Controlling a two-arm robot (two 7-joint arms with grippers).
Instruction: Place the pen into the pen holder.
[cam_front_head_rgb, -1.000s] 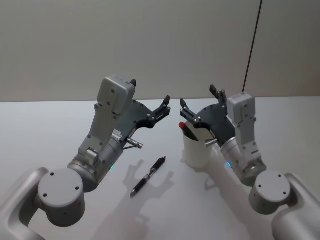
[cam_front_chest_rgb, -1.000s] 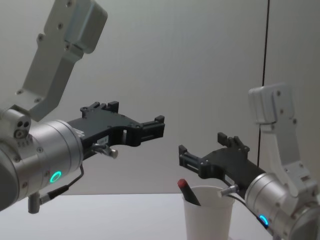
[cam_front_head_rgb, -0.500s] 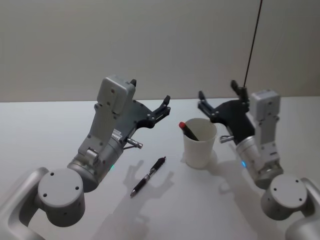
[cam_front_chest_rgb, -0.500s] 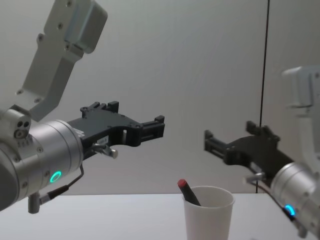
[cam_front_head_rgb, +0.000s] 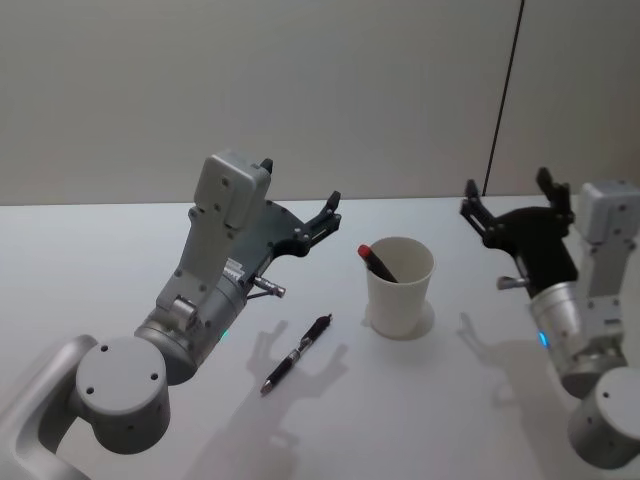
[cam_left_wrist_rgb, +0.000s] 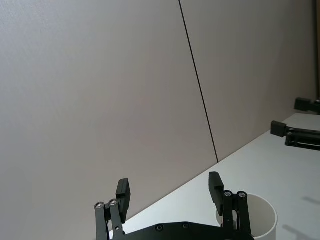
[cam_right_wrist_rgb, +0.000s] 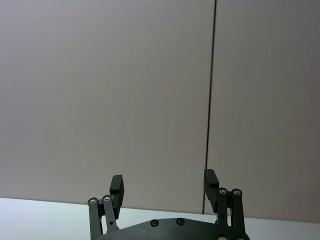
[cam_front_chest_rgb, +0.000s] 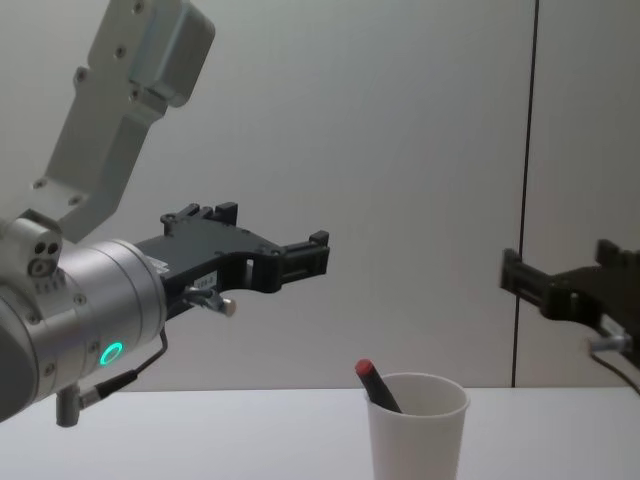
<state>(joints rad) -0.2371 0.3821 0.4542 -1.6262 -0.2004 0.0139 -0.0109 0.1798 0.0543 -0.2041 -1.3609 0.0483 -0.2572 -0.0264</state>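
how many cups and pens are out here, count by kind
cups: 1, the white pen holder
pens: 2, the black pen lying outside it and the red-tipped pen standing in it
total: 3
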